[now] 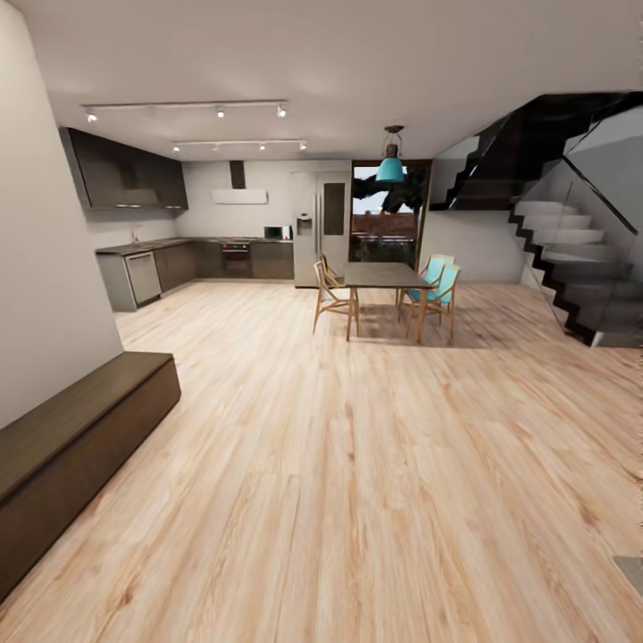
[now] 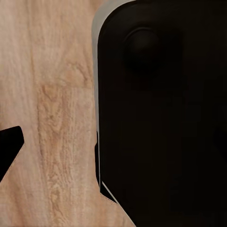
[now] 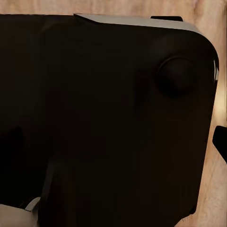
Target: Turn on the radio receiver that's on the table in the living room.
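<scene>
Jaw state impossible to tell for either arm: both wrist views blocked mostly by a dark rounded panel of the robot's own body (image 2: 161,118), with a black tip (image 2: 9,146) poking in at one edge of the left wrist view, too little to read as spread or closed. Same story on the right wrist, dark body panel (image 3: 109,123) across nearly everything, strip of wood floor (image 3: 213,28) at the margin.

No radio receiver or low grey coffee table among what the head view takes in. Facing instead a kitchen-dining area: wide pale wood floor (image 1: 357,464) running ahead, dark dining table (image 1: 384,275) well off in the middle distance, wooden chairs (image 1: 332,296) on its left side, teal-backed chairs (image 1: 438,284) on its right. Teal pendant lamp (image 1: 390,166) hanging above. Beyond, dark kitchen cabinets (image 1: 125,174), an oven (image 1: 236,257), a tall steel fridge (image 1: 321,225). Staircase (image 1: 572,259) with glass railing rising at right. Long dark low bench (image 1: 80,438) against the white wall (image 1: 45,268) at near left.
</scene>
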Motion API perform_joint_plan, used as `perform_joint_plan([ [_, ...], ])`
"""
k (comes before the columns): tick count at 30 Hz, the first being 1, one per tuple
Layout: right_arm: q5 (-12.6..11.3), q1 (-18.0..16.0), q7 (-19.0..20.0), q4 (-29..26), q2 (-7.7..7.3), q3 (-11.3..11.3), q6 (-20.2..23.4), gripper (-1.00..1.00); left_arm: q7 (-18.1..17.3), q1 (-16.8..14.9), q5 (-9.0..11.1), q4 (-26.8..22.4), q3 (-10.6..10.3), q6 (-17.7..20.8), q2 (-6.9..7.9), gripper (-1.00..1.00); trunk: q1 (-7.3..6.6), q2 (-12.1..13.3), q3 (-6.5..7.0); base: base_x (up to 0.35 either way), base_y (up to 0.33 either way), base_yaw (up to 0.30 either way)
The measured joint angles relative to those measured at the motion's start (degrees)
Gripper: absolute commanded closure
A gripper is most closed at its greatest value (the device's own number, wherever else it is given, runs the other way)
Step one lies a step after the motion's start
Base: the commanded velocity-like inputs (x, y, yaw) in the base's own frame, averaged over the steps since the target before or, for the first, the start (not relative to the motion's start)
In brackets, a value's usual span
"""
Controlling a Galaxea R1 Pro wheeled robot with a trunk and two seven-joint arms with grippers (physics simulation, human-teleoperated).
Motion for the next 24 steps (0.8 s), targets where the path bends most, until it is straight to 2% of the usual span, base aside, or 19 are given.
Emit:
perform_joint_plan([
  [5,0.0,0.0,0.0,0.0,0.00,0.0,0.0,-1.00,0.0,0.0,0.0,0.0,0.0,0.0,0.00,-1.00,0.00,0.0,0.00,0.330,0.000,-0.131],
  [24,0.0,0.0,0.0,0.0,0.00,0.0,0.0,-1.00,0.0,0.0,0.0,0.0,0.0,0.0,0.00,-1.00,0.00,0.0,0.00,0.330,0.000,-0.003],
])
